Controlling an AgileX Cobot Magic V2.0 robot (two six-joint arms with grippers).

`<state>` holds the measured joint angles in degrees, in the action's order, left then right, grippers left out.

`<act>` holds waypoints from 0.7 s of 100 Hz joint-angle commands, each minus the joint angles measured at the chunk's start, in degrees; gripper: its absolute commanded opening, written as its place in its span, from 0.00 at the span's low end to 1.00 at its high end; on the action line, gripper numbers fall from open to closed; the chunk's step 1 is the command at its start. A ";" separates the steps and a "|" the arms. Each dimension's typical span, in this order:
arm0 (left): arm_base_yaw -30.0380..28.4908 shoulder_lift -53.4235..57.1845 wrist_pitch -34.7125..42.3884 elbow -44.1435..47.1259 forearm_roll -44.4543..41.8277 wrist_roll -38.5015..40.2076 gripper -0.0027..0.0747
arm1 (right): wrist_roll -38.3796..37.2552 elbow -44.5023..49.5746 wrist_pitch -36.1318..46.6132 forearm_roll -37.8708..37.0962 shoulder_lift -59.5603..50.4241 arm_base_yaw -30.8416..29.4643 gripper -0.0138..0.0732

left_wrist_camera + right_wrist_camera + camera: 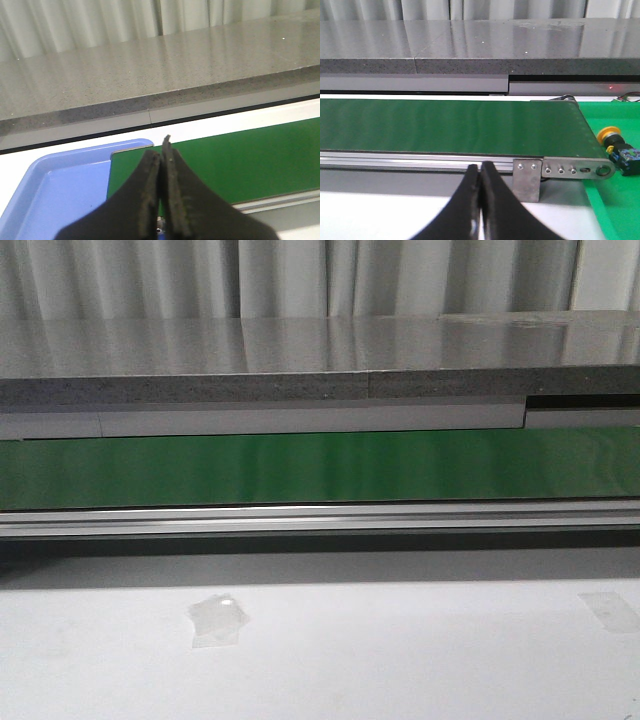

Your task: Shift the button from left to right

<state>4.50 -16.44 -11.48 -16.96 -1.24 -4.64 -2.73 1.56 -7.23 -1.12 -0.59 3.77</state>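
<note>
Lying on its side on a green surface (615, 210) just past the end of the green conveyor belt (450, 125), the button (618, 150) shows only in the right wrist view, at about 2 o'clock from the right gripper (480, 172). Its yellow cap points roughly toward 10 o'clock and its black body toward 4 o'clock, so the long axis runs on that diagonal. The right gripper has its jaws pressed together and holds nothing; it hangs in front of the belt's metal side rail (420, 161), well apart from the button. The left gripper (163, 147) is also closed and empty, above the corner of a blue tray (55, 195) at the other part of the belt. No button shows in the left wrist view or in the front view, so I judge the right arm to be the nearer one. The button seems already on the right side, so the task looks close to finished.
</note>
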 commanded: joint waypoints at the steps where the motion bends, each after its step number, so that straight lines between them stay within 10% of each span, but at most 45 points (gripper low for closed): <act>1: 0.41 2.04 4.74 0.09 -5.07 6.20 0.01 | 0.18 -0.84 5.22 -0.37 -1.05 -0.04 0.08; 70: -4.85 18.69 9.95 17.72 -4.35 8.09 0.01 | 0.18 -0.84 5.22 -0.37 -1.05 -0.04 0.08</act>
<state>-0.18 0.25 -9.04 -0.16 -6.09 2.69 -2.73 1.56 -7.18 -1.12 -0.59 3.77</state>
